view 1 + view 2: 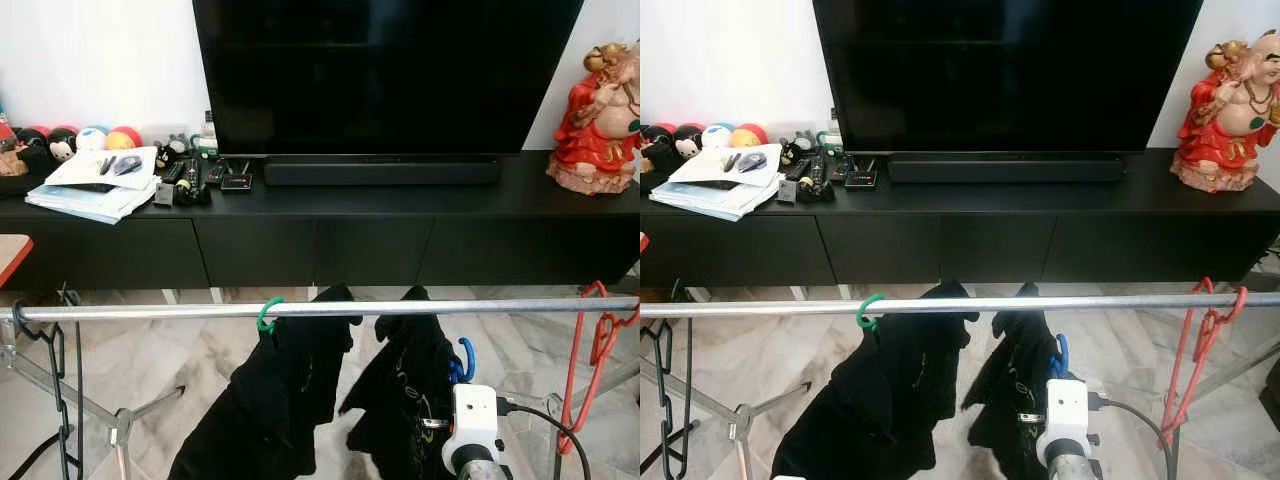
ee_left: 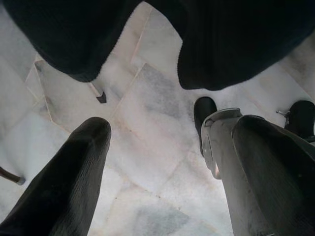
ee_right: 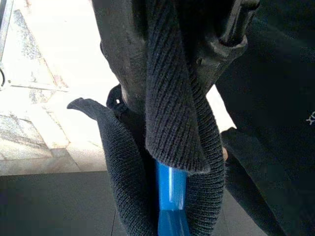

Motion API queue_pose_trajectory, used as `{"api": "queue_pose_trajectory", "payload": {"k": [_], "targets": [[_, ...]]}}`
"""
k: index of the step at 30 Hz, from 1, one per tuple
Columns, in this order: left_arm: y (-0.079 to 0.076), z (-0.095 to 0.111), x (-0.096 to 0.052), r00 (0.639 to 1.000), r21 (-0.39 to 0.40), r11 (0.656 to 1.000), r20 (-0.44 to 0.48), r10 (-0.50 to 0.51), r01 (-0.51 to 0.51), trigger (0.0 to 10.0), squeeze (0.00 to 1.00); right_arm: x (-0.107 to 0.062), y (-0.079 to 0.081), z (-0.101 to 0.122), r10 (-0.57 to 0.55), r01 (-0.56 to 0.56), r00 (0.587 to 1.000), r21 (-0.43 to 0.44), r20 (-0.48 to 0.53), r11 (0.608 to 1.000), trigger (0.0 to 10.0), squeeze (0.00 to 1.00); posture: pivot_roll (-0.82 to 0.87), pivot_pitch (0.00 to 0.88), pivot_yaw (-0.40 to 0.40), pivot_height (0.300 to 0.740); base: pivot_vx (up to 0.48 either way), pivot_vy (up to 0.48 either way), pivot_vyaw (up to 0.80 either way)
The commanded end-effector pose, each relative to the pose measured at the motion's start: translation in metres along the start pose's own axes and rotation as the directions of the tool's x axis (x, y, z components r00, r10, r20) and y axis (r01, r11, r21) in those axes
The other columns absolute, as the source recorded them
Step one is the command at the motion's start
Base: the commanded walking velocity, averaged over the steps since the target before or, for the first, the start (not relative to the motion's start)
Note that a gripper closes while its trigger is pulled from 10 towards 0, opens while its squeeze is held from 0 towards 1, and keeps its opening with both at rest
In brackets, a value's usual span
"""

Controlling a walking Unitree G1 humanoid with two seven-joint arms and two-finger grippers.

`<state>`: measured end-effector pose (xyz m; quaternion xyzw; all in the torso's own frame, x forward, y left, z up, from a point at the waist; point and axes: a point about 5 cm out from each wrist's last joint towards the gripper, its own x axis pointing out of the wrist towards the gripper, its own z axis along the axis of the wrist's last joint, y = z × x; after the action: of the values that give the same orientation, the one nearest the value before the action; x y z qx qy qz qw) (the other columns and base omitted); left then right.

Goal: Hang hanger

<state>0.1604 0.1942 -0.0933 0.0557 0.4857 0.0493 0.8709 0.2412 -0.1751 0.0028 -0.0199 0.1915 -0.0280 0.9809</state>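
A steel rail [image 1: 420, 306] runs across in front of me. A green hanger hook [image 1: 266, 314] sits on it with a black garment [image 1: 270, 400] hanging below. Just right of that, a second black garment [image 1: 405, 400] hangs on a blue hanger [image 1: 465, 360] whose hook is a little below the rail, not on it. My right gripper [image 3: 167, 164], behind its white wrist [image 1: 475, 420], is shut on the blue hanger [image 3: 171, 189] amid the knit fabric. My left gripper [image 2: 162, 162] hangs low over the marble floor, open, with nothing between its fingers.
Red hangers [image 1: 590, 350] hang at the rail's right end and black ones [image 1: 55, 370] at its left. Behind the rack stands a low black TV cabinet [image 1: 320, 245] with a television [image 1: 385, 75], papers, remotes and a red figurine [image 1: 598, 120]. The rack's legs [image 1: 115, 425] cross the floor.
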Motion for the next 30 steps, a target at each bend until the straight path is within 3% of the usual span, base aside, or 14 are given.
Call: {"api": "queue_pose_trajectory", "payload": {"k": [1, 11, 18, 30], "targets": [[0.001, -0.006, -0.001, 1.000, 0.007, 1.000, -0.028, 0.012, -0.012, 10.0, 0.00, 0.002, 0.002, 0.013, 0.006, -0.006, 0.998, -0.003, 0.057, 1.000, 10.0, 0.00, 0.08, 0.000, 0.000, 0.740, 0.000, 0.000, 0.00], [0.003, -0.006, -0.001, 1.000, 0.013, 1.000, -0.003, -0.006, 0.006, 10.0, 0.00, 0.003, 0.009, 0.012, 0.018, -0.018, 0.999, 0.004, 0.052, 1.000, 10.0, 0.00, 0.08, 0.000, 0.020, 0.740, 0.000, 0.000, 0.00], [0.004, -0.002, -0.001, 0.999, 0.113, 0.993, 0.030, -0.031, 0.028, 10.0, 0.00, 0.001, 0.011, 0.008, 0.014, -0.014, 0.999, 0.012, 0.046, 1.000, 10.0, 0.00, 0.08, 0.000, 0.041, 0.740, 0.000, 0.000, 0.00], [0.006, 0.004, -0.002, 0.995, 0.166, 0.986, 0.091, -0.036, 0.020, 10.0, 0.00, 0.000, 0.014, 0.006, 0.016, -0.017, 0.999, 0.015, 0.046, 1.000, 10.0, 0.00, 0.08, 0.000, 0.049, 0.740, 0.000, 0.000, 0.00]]}}
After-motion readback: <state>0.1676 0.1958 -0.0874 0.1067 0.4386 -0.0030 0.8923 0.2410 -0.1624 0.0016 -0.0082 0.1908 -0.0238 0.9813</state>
